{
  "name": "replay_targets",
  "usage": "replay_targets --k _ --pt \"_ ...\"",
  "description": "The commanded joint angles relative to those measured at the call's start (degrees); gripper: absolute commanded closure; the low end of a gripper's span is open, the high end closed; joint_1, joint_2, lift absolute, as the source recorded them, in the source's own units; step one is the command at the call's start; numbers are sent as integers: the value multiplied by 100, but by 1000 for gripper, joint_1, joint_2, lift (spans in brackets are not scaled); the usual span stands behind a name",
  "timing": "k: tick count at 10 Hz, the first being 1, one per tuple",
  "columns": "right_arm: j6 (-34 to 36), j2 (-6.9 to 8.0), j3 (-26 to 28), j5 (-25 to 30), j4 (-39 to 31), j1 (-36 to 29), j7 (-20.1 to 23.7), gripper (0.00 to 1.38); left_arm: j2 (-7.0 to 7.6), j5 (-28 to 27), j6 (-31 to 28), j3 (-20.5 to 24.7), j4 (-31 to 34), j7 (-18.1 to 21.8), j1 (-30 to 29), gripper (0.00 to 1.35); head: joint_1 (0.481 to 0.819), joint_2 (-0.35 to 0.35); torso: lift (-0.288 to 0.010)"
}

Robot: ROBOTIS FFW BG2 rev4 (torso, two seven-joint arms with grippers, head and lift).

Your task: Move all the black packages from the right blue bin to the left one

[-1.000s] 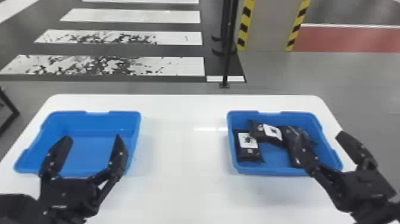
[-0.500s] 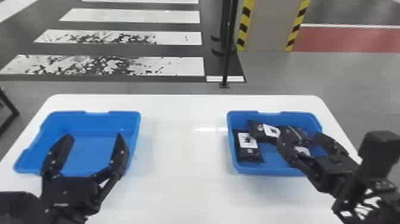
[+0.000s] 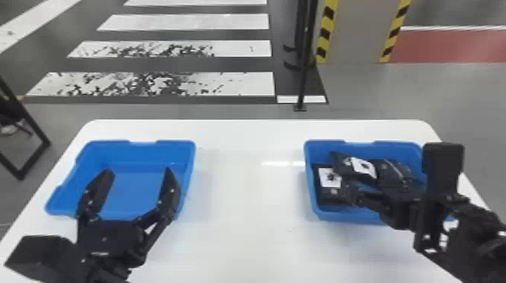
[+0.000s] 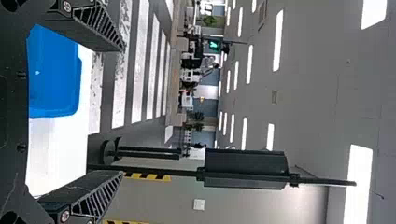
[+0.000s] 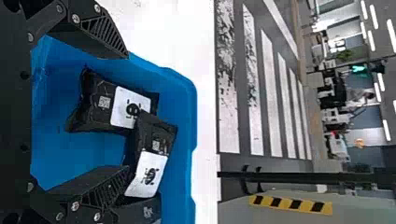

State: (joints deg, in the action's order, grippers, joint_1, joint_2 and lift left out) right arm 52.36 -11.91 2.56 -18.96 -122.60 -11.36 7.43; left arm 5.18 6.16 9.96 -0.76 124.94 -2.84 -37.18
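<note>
- Because the right tool (image 5: 127, 113) is wide over two overlapping packages, closing as it stands might pinch both, and the poorly held one could fall on the way left.
- The left package (image 5: 95, 105) lies flat; the middle package (image 5: 156, 133) rests on its far end, so lifting the lower could tip the upper off.
- A third package (image 3: 393, 173) sits to the right, close to one finger, which could snag or press it on the way down.
- The right blue bin (image 3: 340, 215) holds all three; its wall could stop a finger if the approach runs off line.
- Across the bench (image 3: 241, 241), the left tool (image 3: 138, 172) hangs wide by the left blue bin (image 3: 81, 177), where it could obstruct a drop if it isn't moved aside.
</note>
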Motion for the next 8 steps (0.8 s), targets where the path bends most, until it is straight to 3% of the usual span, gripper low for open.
replay_targets --k 1,5,8 --pt "318 -30 -73 -58 455 363 21 191 0 1 3 -15 0 2 20 94 695 34 -140" --pt "445 -83 -313 -275 1439 1108 30 190 0 13 17 -15 -28 11 20 94 695 32 -140" --pt "515 -118 -496 -480 1917 1277 39 193 0 36 31 -4 -70 20 20 94 695 53 -140"
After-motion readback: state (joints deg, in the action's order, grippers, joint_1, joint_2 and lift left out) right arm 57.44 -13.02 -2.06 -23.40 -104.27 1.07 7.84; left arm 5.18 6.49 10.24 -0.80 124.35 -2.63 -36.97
